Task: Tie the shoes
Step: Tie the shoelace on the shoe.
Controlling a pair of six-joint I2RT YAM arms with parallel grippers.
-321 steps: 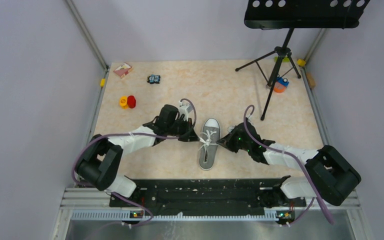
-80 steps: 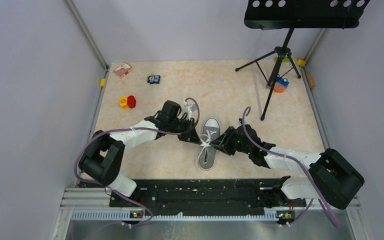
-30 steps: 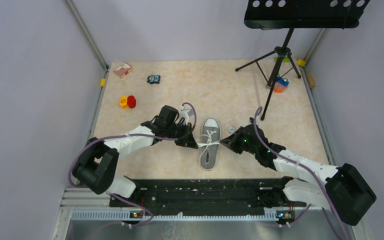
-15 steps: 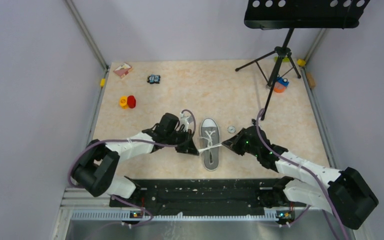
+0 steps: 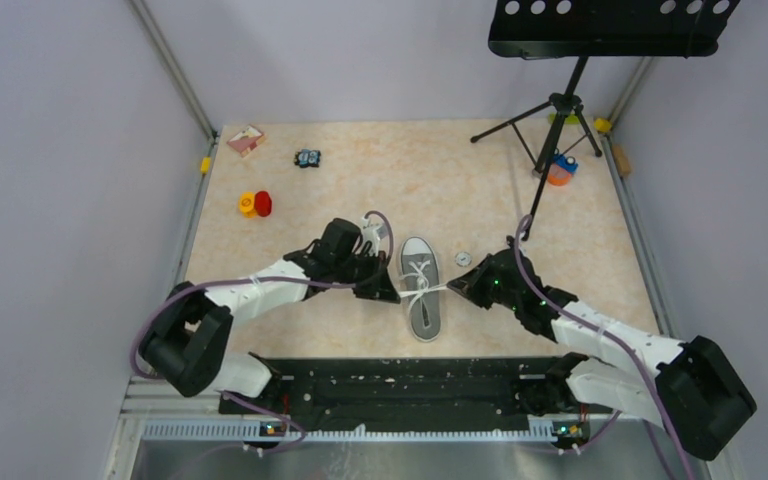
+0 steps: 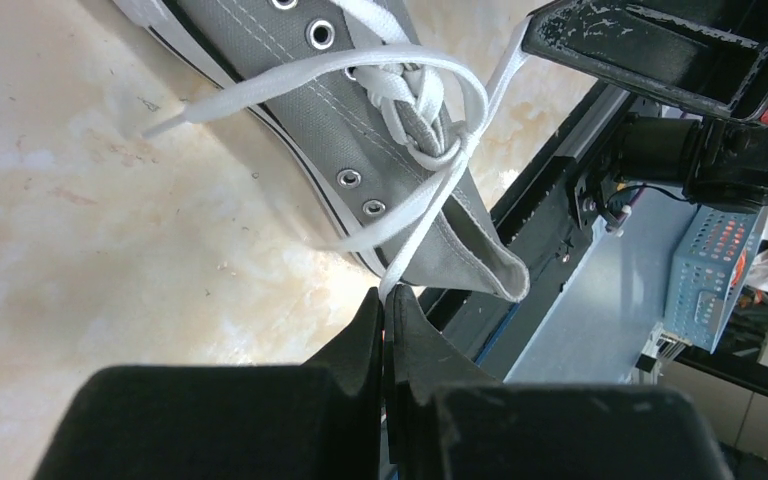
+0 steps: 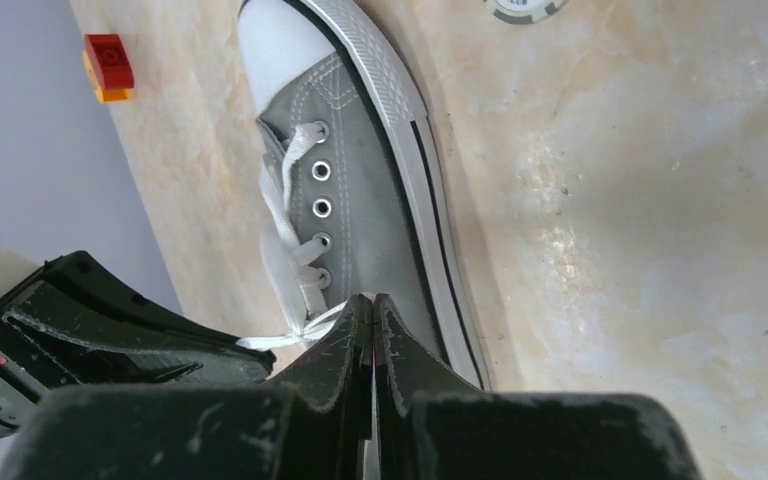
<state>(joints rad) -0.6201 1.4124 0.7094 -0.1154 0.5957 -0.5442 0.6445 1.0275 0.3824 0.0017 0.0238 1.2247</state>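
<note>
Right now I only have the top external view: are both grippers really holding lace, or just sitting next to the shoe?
Observer: In the left wrist view the left gripper is shut on a white lace, pinched right at its fingertips.
Operator: And the right one?
Observer: The right gripper is shut too, with lace leaving its tips toward the top eyelets of the sneaker.
Operator: Any knot yet?
Observer: A small knot sits tight over the top eyelets, and one free lace tip lies on the table.
</note>
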